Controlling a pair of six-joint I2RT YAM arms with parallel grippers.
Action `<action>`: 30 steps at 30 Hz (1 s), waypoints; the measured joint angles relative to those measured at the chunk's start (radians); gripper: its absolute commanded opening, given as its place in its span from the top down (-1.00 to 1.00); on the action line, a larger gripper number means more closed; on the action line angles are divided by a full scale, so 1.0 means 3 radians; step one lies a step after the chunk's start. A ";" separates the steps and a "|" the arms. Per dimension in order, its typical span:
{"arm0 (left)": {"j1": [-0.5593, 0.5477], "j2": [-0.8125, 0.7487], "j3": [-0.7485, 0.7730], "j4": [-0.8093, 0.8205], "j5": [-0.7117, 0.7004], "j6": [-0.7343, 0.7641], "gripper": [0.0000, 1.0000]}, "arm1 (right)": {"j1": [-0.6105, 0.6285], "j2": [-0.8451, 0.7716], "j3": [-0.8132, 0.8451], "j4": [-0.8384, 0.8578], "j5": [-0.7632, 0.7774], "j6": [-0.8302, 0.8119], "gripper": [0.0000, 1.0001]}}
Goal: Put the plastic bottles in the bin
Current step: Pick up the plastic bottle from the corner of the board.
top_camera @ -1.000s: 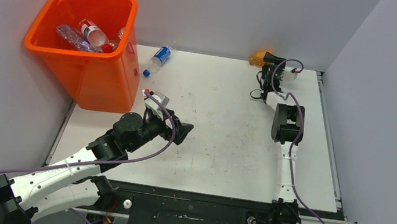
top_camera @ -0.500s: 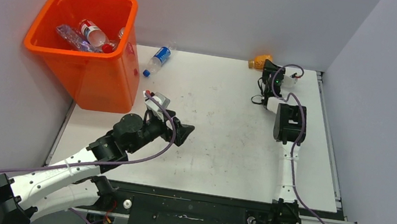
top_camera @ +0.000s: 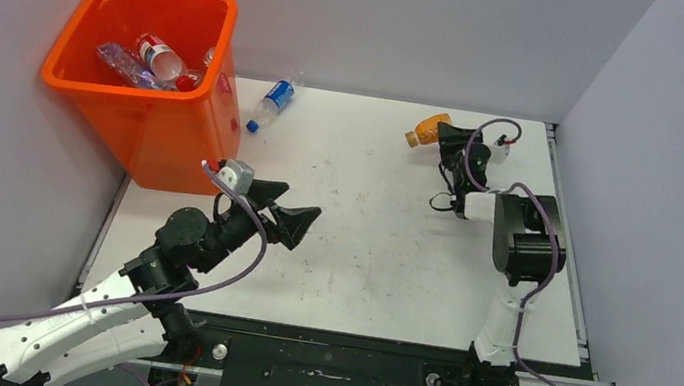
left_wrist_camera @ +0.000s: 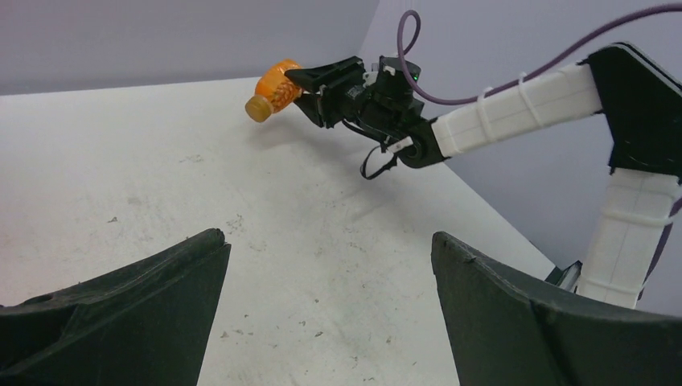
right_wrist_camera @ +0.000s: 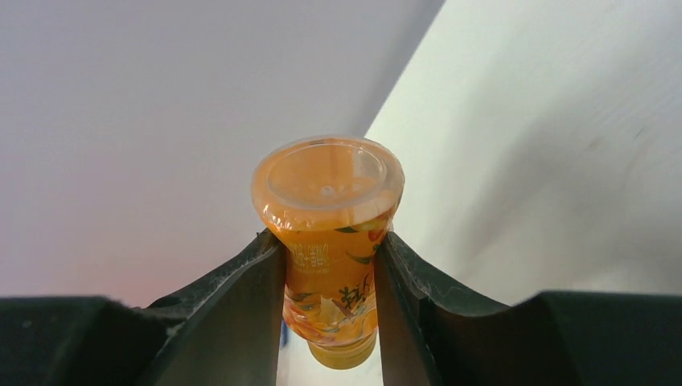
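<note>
The right pincer (top_camera: 442, 132) is closed on an orange-tinted bottle (top_camera: 425, 129) at the far right of the bench (top_camera: 371, 248); its fingers press both sides of the bottle's body, with the base towards the wrist camera and the cap pointing away; in the left wrist view the bottle hangs tilted above the bench, cap lowest, a shadow beneath it. The left pincer (top_camera: 299, 205) stands wide open and holds nothing, raised over the near left of the bench and facing the right arm. The orange bin (top_camera: 130, 95) sits at the far left corner with several bottles (top_camera: 157, 56) lying inside; a clear blue-labelled bottle (top_camera: 273, 101) lies on the bench just beside the bin's right side.
</note>
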 measured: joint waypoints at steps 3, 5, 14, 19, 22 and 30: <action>-0.0010 -0.0146 0.0000 0.0000 -0.0006 -0.0079 -0.92 | 0.0198 -0.0651 -0.0623 0.0178 -0.0093 -0.0043 0.89; -0.0013 -0.0229 0.0000 -0.0005 -0.0023 -0.0131 -0.92 | 0.0346 -0.1077 -0.1008 0.0360 -0.0186 -0.0050 0.89; -0.0010 -0.0323 0.0179 -0.0453 0.0097 -0.0253 -0.92 | 0.0921 -0.2179 -0.1696 0.0762 -0.1321 -0.0211 0.89; -0.0005 -0.0169 0.0443 -0.0697 0.0666 -0.0251 -0.92 | 0.1317 -0.3114 -0.1635 0.0228 -0.1829 -0.0710 0.89; -0.0004 -0.0112 0.0450 -0.0731 0.0979 -0.0257 -0.92 | 0.1474 -0.3480 -0.1518 0.0093 -0.2014 -0.0905 0.89; 0.0005 0.0020 0.0441 -0.0570 0.1368 -0.0355 -0.92 | 0.1614 -0.3716 -0.1484 -0.0094 -0.2227 -0.1057 0.89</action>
